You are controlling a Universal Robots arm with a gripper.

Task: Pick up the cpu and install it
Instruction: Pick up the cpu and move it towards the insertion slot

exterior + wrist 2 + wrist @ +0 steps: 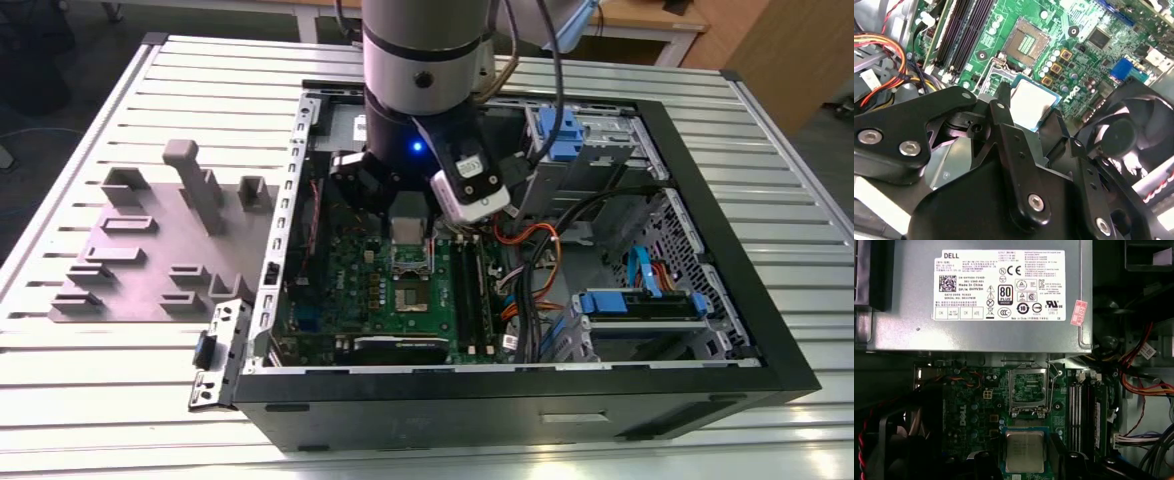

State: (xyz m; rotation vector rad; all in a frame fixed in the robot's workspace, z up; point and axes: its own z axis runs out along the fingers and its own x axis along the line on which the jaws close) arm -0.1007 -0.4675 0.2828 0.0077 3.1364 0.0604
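A slatted metal table (134, 100) bore an open computer case (534, 410), the socket (1029, 389) on its green motherboard (966, 400) open and bare. The gripper (1030, 106), closed on the cpu (1025, 452), held it above the board beside that socket. Carrying seemed in hand, and seating would demand square alignment.

The cpu (1025, 451) has a silvery metal top with a dull, brushed sheen. The tool (1030, 107) is smooth matt black, its links set with bright bare-metal screw heads. The motherboard (976, 410) is coated in glossy green lacquer. The power supply (894, 315) is plain grey sheet metal and bears a white paper label (1004, 285). The tray (134, 260) is matt grey plastic. The desk (120, 420) is ribbed, pale silvery metal.
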